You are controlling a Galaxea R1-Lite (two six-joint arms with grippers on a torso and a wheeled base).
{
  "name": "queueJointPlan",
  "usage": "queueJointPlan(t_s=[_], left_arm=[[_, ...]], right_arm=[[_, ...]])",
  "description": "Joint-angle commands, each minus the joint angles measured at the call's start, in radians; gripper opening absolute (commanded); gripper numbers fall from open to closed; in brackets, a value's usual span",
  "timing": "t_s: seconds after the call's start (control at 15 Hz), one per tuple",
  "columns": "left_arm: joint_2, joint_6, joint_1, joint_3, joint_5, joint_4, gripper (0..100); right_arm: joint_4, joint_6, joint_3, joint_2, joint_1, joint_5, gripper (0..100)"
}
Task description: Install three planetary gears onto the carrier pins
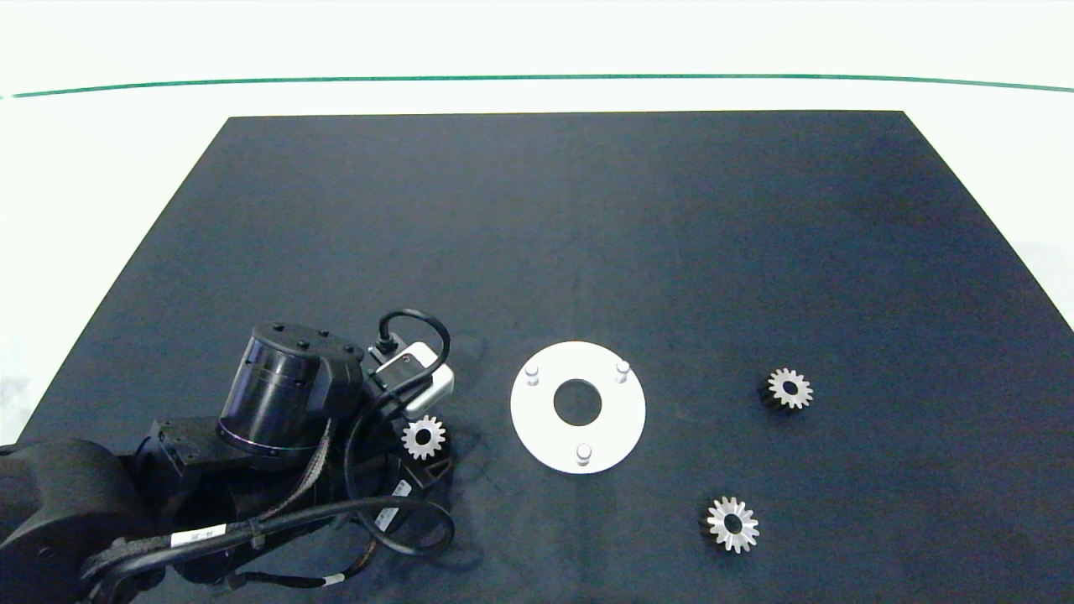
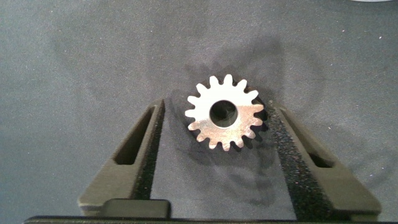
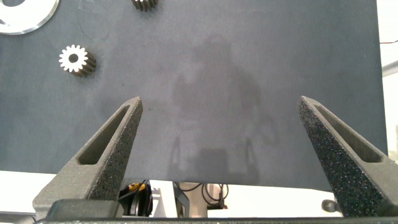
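Overhead, the left gripper (image 1: 424, 445) sits over one gear (image 1: 424, 437) at nine o'clock of the white disc (image 1: 537, 428), whose three pins (image 1: 532, 375) are bare; two more gears (image 1: 789, 388) lie toward three and five o'clock. From the left wrist, its fingers (image 2: 134, 158) stand apart, straddling that gear (image 2: 225, 113), neither touching its teeth, so this arm is nearest. From the right wrist, the right gripper (image 3: 217, 134) gapes wide and empty over the mat's edge, gears (image 3: 76, 60) well away.

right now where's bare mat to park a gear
The far half of the mat, beyond the white disc, is bare. Crowded: the left gripper around one gear, and two gears right of the disc.
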Motion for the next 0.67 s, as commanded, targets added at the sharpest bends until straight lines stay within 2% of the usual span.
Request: queueJointPlan(t_s=[0.07, 0.67], left_arm=[[-0.001, 0.002, -0.002, 0.0, 0.001, -0.002, 59], [0.005, 0.002, -0.004, -0.002, 0.001, -0.002, 41]], right_arm=[[0.003, 0.0, -0.001, 0.002, 0.001, -0.001, 100], [-0.002, 0.0, -0.002, 0.009, 0.001, -0.001, 100]])
